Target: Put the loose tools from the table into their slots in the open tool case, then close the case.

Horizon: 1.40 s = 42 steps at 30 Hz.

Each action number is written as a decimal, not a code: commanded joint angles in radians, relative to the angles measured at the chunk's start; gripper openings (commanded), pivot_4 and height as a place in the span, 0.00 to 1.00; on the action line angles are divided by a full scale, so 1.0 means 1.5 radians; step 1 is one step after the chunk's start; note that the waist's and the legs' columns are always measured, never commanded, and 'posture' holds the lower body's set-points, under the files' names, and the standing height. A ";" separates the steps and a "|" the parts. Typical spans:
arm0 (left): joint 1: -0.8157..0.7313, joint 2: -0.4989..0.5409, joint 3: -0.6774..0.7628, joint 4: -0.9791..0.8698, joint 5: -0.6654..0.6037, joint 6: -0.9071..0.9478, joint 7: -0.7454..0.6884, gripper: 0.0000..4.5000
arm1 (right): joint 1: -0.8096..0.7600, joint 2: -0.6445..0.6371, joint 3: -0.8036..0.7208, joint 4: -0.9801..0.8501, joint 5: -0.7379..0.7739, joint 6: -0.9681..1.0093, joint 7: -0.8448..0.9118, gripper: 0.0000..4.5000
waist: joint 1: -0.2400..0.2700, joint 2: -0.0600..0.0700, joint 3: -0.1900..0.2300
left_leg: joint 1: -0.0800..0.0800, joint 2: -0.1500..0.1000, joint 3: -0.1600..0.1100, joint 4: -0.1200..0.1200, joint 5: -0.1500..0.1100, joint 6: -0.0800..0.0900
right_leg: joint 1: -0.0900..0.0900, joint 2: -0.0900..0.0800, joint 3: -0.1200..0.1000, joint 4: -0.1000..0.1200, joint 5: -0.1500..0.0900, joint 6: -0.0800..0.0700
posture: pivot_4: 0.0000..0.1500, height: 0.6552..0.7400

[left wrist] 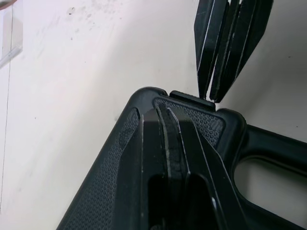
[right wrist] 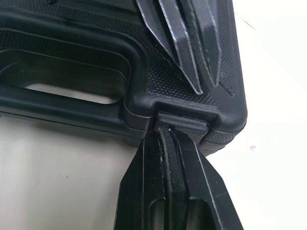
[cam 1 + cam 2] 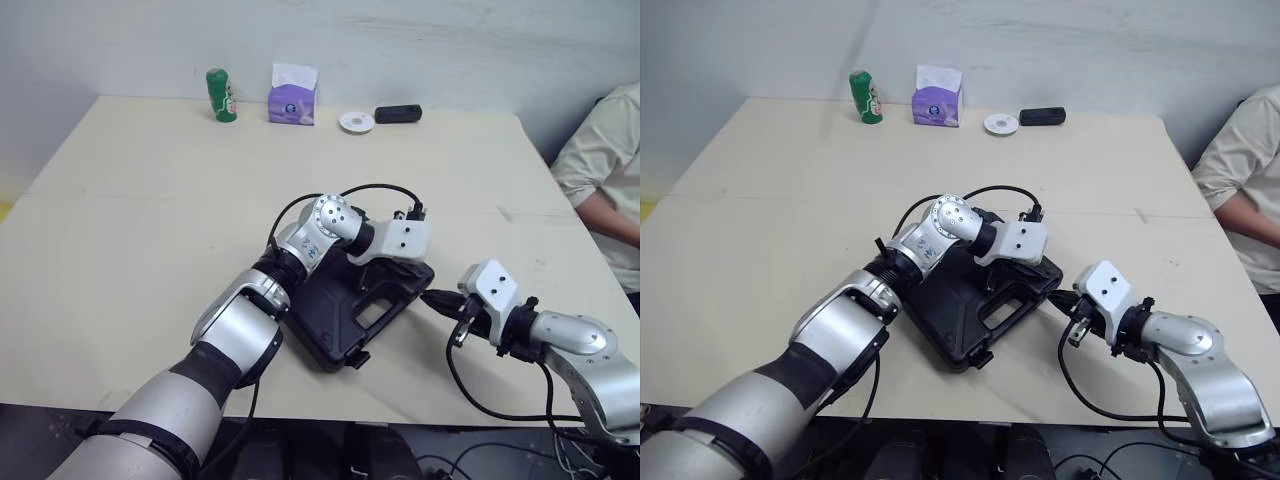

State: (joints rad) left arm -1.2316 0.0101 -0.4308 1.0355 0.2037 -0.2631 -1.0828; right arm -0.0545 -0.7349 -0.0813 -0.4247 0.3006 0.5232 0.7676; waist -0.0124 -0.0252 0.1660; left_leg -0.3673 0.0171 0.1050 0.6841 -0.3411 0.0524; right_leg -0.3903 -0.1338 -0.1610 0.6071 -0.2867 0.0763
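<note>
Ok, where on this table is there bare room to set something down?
Free: the wide left half of the table, and the band between the tool case and the far row. Crowded: the far edge, with green can, tissue box, white disc and black device; and the case's right end, where left tool and right tool both sit.

The left arm (image 3: 240, 330) is reached from the near left toward the middle of the scene and is bent sharply, so that its white wrist (image 3: 400, 240) is turned to the right. The left end effector (image 1: 163, 115) is angled downward, with its two black fingers pressed together. The right arm (image 3: 580, 345) is brought in from the near right, its wrist (image 3: 495, 290) pointed left. The right end effector (image 2: 165, 134) is likewise held with fingers closed, and its tip is set close beside the left one's tip.
</note>
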 commanded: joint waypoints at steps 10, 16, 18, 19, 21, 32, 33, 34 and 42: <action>0.061 -0.003 -0.068 0.050 0.074 0.029 -0.015 0.01 | -0.033 0.016 0.009 -0.031 0.012 -0.013 0.004 0.00 | -0.003 0.000 0.000 | 0.000 0.000 0.000 0.000 0.000 0.000 | 0.000 0.000 0.000 0.000 0.000 0.000 | 1.00 0.90; 0.061 0.005 -0.058 0.045 0.065 0.034 -0.019 0.01 | -0.048 0.003 0.016 -0.026 0.006 -0.006 0.014 0.00 | -0.007 0.000 0.000 | 0.000 0.001 0.000 0.000 0.000 0.000 | 0.000 0.000 0.000 0.000 0.000 -0.001 | 1.00 0.90; 0.058 0.019 -0.043 0.032 0.048 0.039 -0.036 0.01 | -0.040 -0.012 0.011 -0.028 0.003 0.000 0.021 0.00 | -0.008 0.000 0.000 | 0.000 0.001 0.000 0.000 0.000 0.000 | 0.000 0.000 0.000 0.000 0.000 -0.001 | 1.00 0.90; 0.056 0.027 -0.036 0.023 0.040 0.041 -0.046 0.01 | -0.035 -0.018 0.007 -0.030 0.004 0.003 0.024 0.00 | -0.008 0.000 0.000 | 0.000 0.001 0.000 0.000 0.000 0.000 | 0.000 0.000 0.000 0.000 0.000 -0.001 | 1.00 0.90; 0.057 0.050 -0.023 0.000 0.024 0.039 -0.075 0.01 | -0.015 -0.030 -0.011 -0.035 0.010 0.007 0.030 0.00 | -0.008 0.001 0.000 | 0.000 0.001 0.000 -0.001 0.000 -0.001 | -0.001 0.000 0.000 0.000 0.000 -0.001 | 1.00 0.90; 0.118 0.186 0.073 -0.341 -0.175 0.229 -0.300 0.01 | 0.162 -0.085 -0.156 -0.110 0.073 0.022 0.091 0.00 | 0.011 0.012 0.009 | -0.003 0.000 0.000 -0.002 0.003 -0.005 | -0.003 0.001 -0.001 0.000 0.000 -0.002 | 1.00 0.90; 0.125 0.198 0.076 -0.374 -0.185 0.250 -0.309 0.01 | 0.171 -0.087 -0.162 -0.119 0.080 0.025 0.094 0.00 | 0.015 0.012 0.010 | -0.003 0.000 0.000 -0.002 0.003 -0.005 | -0.003 0.001 -0.001 0.000 0.000 -0.002 | 1.00 0.90; 0.130 0.206 0.077 -0.399 -0.192 0.265 -0.313 0.01 | 0.177 -0.088 -0.166 -0.125 0.086 0.027 0.095 0.00 | 0.018 0.012 0.010 | -0.004 0.000 0.000 -0.002 0.003 -0.005 | -0.003 0.001 -0.001 0.000 0.000 -0.002 | 1.00 0.90; 0.244 0.354 -0.007 -0.677 -0.310 0.382 -0.354 0.01 | 0.234 -0.095 -0.157 -0.244 0.174 0.092 0.112 0.00 | 0.025 0.012 0.010 | -0.004 0.000 -0.001 -0.002 0.004 -0.005 | -0.003 0.002 -0.001 0.000 0.000 -0.001 | 1.00 0.90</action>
State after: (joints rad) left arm -0.8793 0.5278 -0.4074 0.0944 -0.2283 0.3061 -1.5024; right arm 0.2924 -0.8697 -0.3157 -0.7248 0.5167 0.6430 0.9297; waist 0.0246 -0.0065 0.1812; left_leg -0.3729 0.0170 0.1041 0.6819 -0.3356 0.0449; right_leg -0.3946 -0.1316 -0.1618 0.6058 -0.2873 0.0741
